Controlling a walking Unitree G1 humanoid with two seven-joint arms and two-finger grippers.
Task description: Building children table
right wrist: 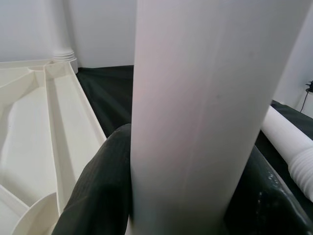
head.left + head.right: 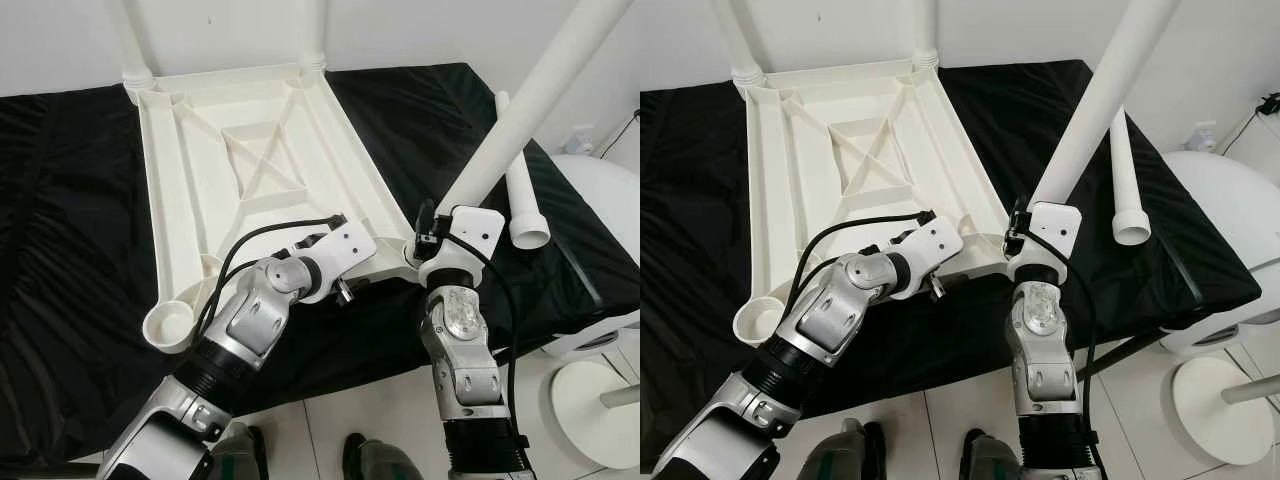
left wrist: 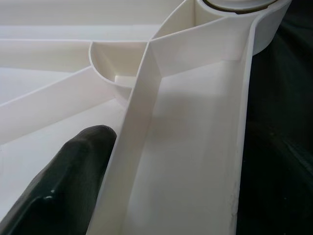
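The white tabletop [image 2: 262, 170] lies upside down on the black-draped desk [image 2: 70, 250], ribs up, with two legs already standing in the far corner sockets. The right gripper [image 1: 193, 196] has its fingers [image 1: 98, 186] clamped on either side of a leg tube [image 2: 530, 105], held tilted over the near right corner socket. The main risk, judging from that tilt, is the tube entering the socket crooked and jamming, or levering the tabletop off the desk edge (the near corners sit close to it). The left gripper [image 3: 73, 181] lies inside the frame beside a rib near that same corner, one finger [image 3: 68, 176] resting against the rib; how wide its fingers stand cannot be told. If it is not bracing firmly, a push on the tube would likely slide the tabletop. A spare leg [image 2: 520, 190] lies on the desk to the right, and the near left socket [image 2: 170, 325] stands empty.
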